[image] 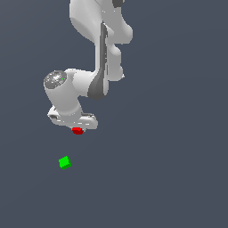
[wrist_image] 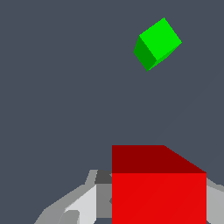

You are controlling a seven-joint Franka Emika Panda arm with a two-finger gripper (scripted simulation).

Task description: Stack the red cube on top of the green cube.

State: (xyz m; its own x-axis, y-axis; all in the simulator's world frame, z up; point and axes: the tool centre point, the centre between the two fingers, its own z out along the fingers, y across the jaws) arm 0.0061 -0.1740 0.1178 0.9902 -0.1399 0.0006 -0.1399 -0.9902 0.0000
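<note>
The red cube [wrist_image: 158, 186] fills the near foreground of the wrist view, with pale finger [wrist_image: 78, 205] metal flanking it on both sides, so the gripper [wrist_image: 144, 205] reads as clamped on the cube, the block sitting square between the jaws. Farther off, toward one o'clock from the red cube in that picture, the green cube [wrist_image: 157, 43] lies alone on the dark grey floor [wrist_image: 57, 87], turned at an angle to the held block; that mismatch in yaw probably matters for a neat stack. In the exterior view, the white arm [image: 95, 53] reaches down from the top of the picture and bends to its wrist, and the red cube [image: 77, 130] peeks out just beneath the gripper [image: 76, 127], whose fingers are mostly hidden by the hand body. The green cube [image: 64, 163] rests on the floor at about seven o'clock from the red one, apart from it. Holding the red cube off to the side like this suggests the carry toward the green cube is under way, with alignment and lowering not yet done.
</note>
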